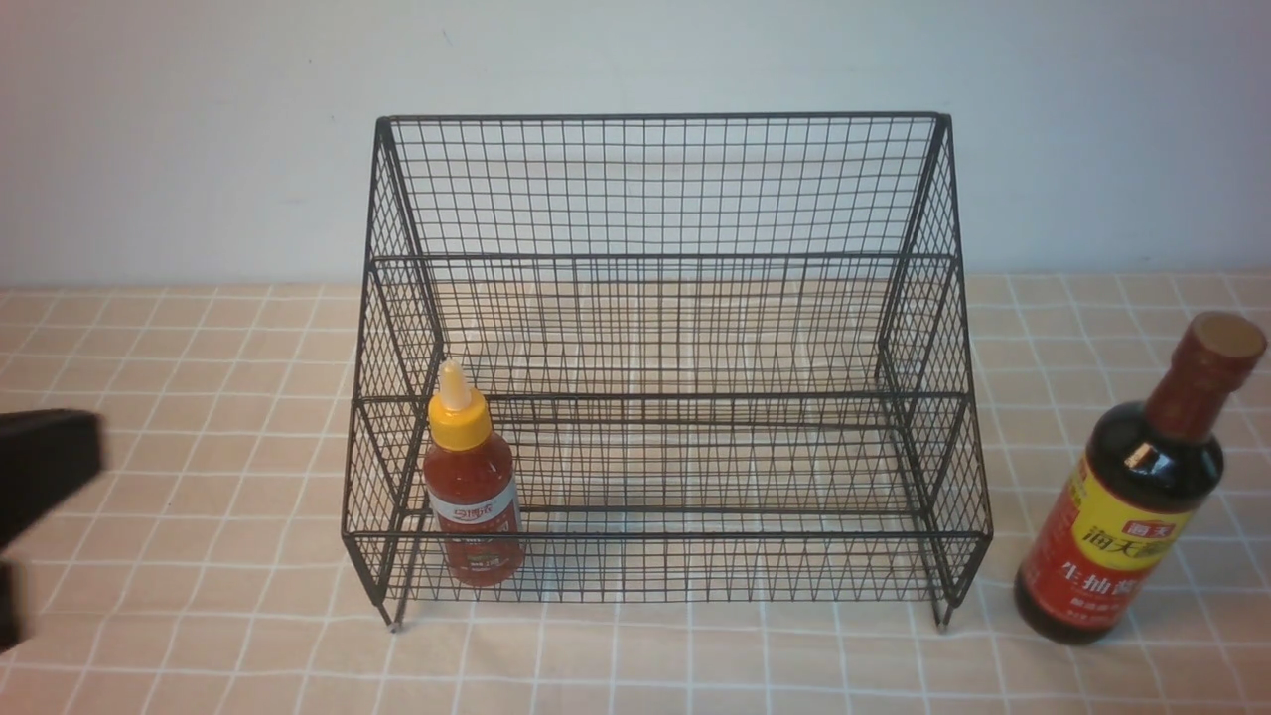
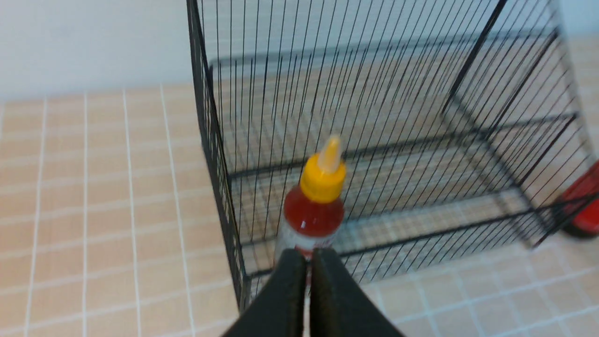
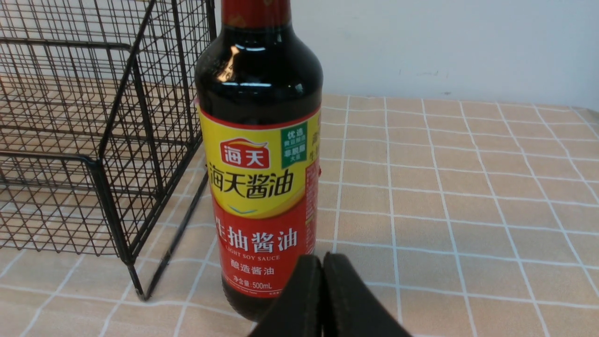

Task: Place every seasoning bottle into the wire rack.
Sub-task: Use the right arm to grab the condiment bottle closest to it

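Note:
The black wire rack (image 1: 665,258) stands mid-table. The small red-sauce bottle (image 1: 471,487) with yellow nozzle cap stands upright in the rack's lower front tier at its left end; it also shows in the left wrist view (image 2: 312,213). The tall dark soy-sauce bottle (image 1: 1142,487) stands on the table right of the rack, close up in the right wrist view (image 3: 259,154). My left gripper (image 2: 309,255) is shut and empty, outside the rack in front of the red bottle. My right gripper (image 3: 322,260) is shut and empty, just short of the soy bottle's base.
The table is covered by a beige checked cloth (image 1: 199,397). A white wall (image 1: 179,129) rises behind the rack. Part of my left arm (image 1: 40,467) shows at the left edge of the front view. The rack's side panel (image 3: 140,117) stands close to the soy bottle.

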`<state>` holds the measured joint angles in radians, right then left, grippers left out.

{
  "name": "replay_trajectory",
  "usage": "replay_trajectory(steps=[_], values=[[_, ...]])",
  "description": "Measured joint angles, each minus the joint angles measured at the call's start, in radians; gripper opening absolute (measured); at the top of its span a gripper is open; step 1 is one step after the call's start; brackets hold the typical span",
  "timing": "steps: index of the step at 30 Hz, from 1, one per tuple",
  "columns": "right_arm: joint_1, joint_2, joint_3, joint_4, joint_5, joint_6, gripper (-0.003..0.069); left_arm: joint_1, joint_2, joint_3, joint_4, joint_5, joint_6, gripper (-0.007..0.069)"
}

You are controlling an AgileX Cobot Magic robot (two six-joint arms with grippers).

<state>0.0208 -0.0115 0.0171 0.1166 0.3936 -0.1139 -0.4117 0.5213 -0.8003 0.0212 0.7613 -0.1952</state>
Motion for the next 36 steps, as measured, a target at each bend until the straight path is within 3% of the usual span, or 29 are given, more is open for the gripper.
replay_trajectory(steps=[8, 19, 26, 30, 36], values=[[0.000, 0.000, 0.000, 0.000, 0.000, 0.000, -0.0014, 0.000, -0.220, -0.001, -0.007, 0.019, -0.001, -0.0007], [0.000, 0.000, 0.000, 0.000, 0.000, 0.000, -0.0014, 0.017, -0.287, 0.056, 0.009, -0.018, 0.044, -0.0007], [0.000, 0.000, 0.000, 0.000, 0.000, 0.000, -0.0014, 0.194, -0.462, 0.436, -0.053, -0.217, 0.240, -0.0007], [0.000, 0.000, 0.000, 0.000, 0.000, 0.000, -0.0014, 0.279, -0.532, 0.680, -0.060, -0.287, 0.269, -0.0007], [0.000, 0.000, 0.000, 0.000, -0.002, 0.000, -0.0014, 0.307, -0.533, 0.819, -0.061, -0.343, 0.267, -0.0007]])
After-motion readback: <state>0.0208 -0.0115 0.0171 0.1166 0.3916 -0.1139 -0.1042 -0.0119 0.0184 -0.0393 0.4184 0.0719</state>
